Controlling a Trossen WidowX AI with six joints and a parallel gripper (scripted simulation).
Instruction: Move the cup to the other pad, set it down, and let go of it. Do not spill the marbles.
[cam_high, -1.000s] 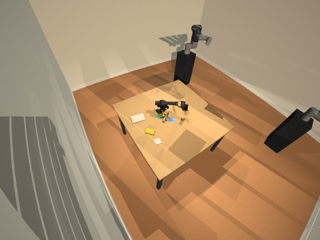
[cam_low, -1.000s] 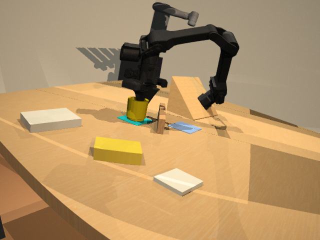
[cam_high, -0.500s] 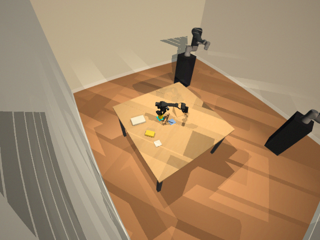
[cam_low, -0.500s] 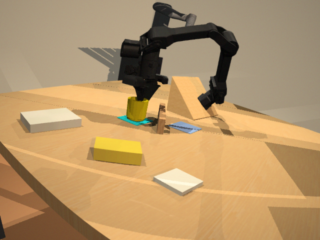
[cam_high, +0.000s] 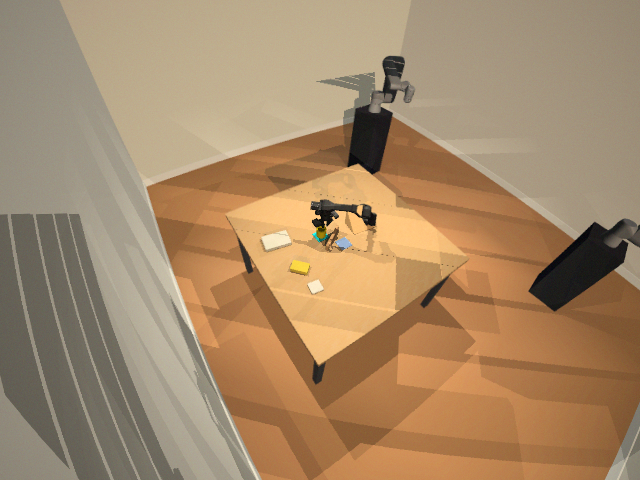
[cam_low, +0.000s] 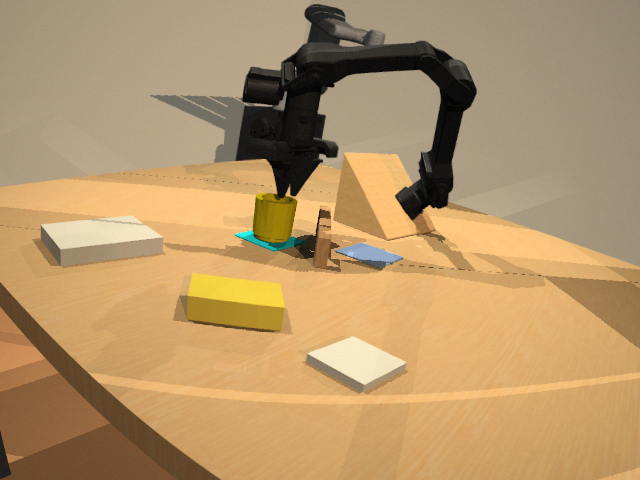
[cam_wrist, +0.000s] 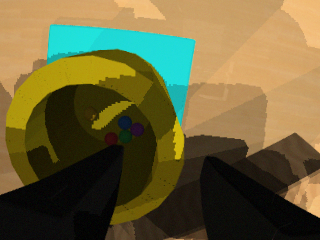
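Observation:
The yellow cup (cam_high: 321, 234) (cam_low: 274, 219) (cam_wrist: 52, 74) stands upright on the cyan pad (cam_low: 248, 238) (cam_wrist: 170, 57). Several small marbles (cam_wrist: 125, 136) lie inside at its bottom. My gripper (cam_low: 287, 195) (cam_wrist: 163, 163) is open at the cup's rim, with nothing gripped. In the wrist view one finger is over the cup's mouth and the other is beyond its wall, with a gap between that finger and the wall. The blue pad (cam_high: 343, 243) (cam_low: 369, 255) is bare.
An upright wooden barrier (cam_high: 332, 239) (cam_low: 323, 240) stands between the pads. A wooden wedge (cam_low: 372, 196) is behind the blue pad. A yellow block (cam_high: 299, 267) (cam_low: 235, 302), a large white box (cam_high: 276, 240) (cam_low: 100, 240) and a small white slab (cam_high: 315, 286) (cam_low: 356, 361) lie on the table.

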